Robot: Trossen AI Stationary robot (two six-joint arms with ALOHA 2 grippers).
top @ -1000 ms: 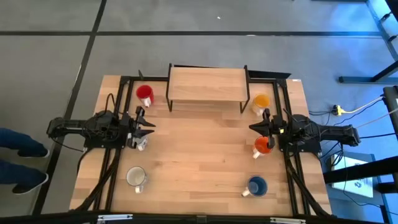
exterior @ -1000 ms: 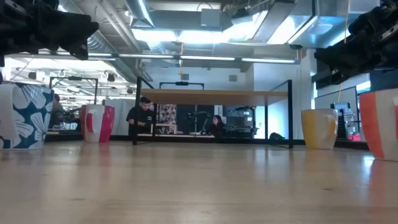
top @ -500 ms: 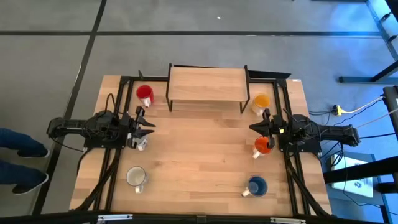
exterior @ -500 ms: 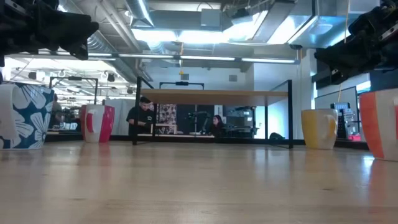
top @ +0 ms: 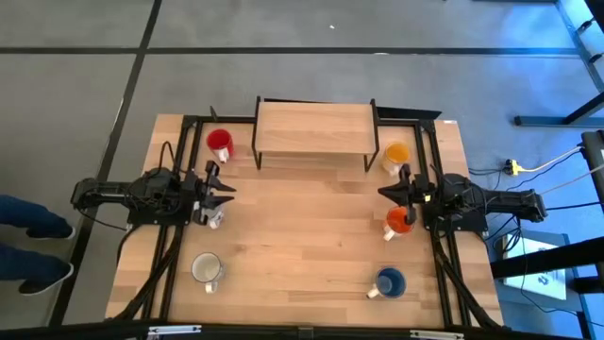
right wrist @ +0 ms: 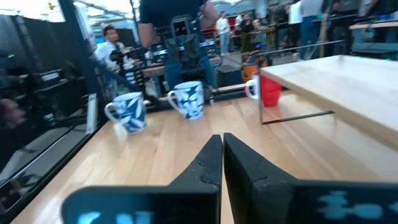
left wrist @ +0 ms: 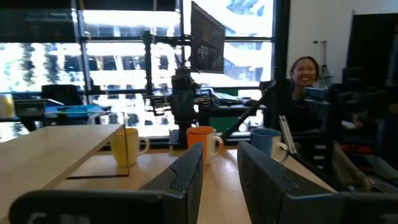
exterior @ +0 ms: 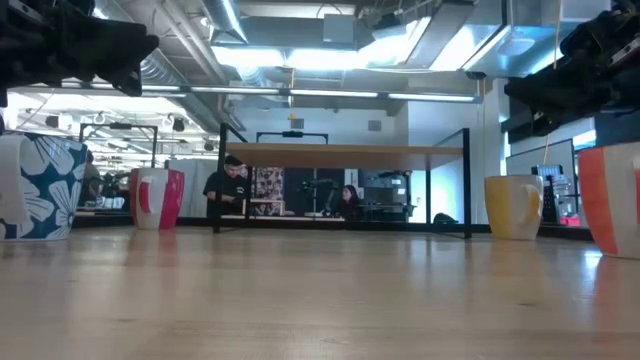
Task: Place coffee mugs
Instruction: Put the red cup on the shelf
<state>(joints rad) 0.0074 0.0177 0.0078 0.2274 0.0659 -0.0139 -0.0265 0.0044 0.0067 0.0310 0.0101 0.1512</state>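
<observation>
Six mugs stand upright on their bases on the wooden table. In the high view the red mug (top: 220, 143) is far left and the yellow-orange mug (top: 396, 154) far right. The orange-red mug (top: 400, 221) and blue mug (top: 390, 281) are on the right. One white patterned mug (top: 207, 269) is near left; the other (top: 215, 219) is partly under my left arm. My left gripper (top: 226, 194) hovers open over the table's left side. My right gripper (top: 381, 194) hovers shut beside the orange-red mug. Neither touches a mug.
A raised wooden shelf (top: 314, 129) on a black metal frame stands at the table's far middle, between the red and yellow-orange mugs. Bare wood (top: 307, 236) lies between the arms. People show in the room beyond the table (left wrist: 305, 74).
</observation>
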